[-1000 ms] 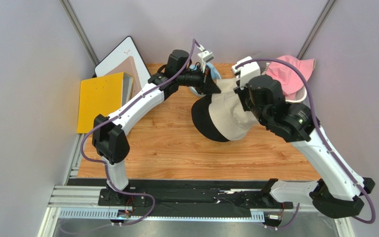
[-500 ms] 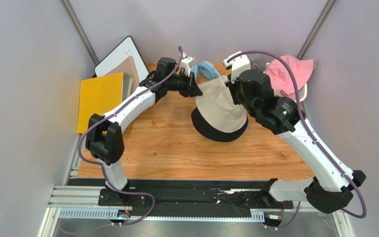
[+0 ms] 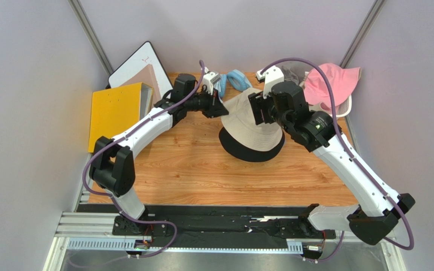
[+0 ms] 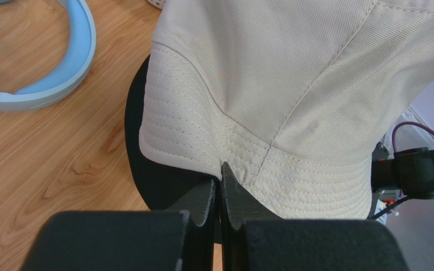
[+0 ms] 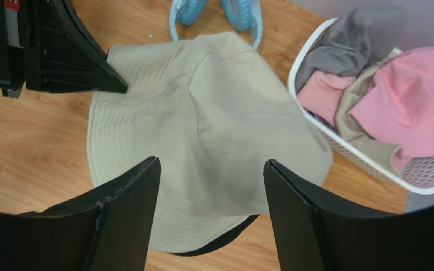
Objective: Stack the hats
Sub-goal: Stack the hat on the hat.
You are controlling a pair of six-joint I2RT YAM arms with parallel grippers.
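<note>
A beige hat (image 3: 251, 121) is held in the air above a black hat (image 3: 246, 153) in the middle of the table; only the black brim shows under it. My left gripper (image 3: 223, 109) is shut on the beige brim's left edge (image 4: 220, 179). My right gripper (image 3: 257, 110) hangs open just above the beige hat (image 5: 213, 113), its fingers (image 5: 128, 203) apart with nothing between them. The black brim (image 5: 228, 240) peeks out at the near side. A pink hat (image 3: 329, 82) and a grey hat (image 5: 349, 39) lie in the white basket (image 5: 372, 169) at the back right.
Light blue headphones (image 3: 236, 79) lie just behind the two hats, close to the left gripper. A yellow folder (image 3: 112, 113) and a white board (image 3: 137, 65) lean at the back left. The basket (image 3: 345, 110) sits against the right wall.
The beige hat came down towards the black hat. My right gripper opened, let go of it and drew back slightly. The left arm shifted left, still holding the brim.
</note>
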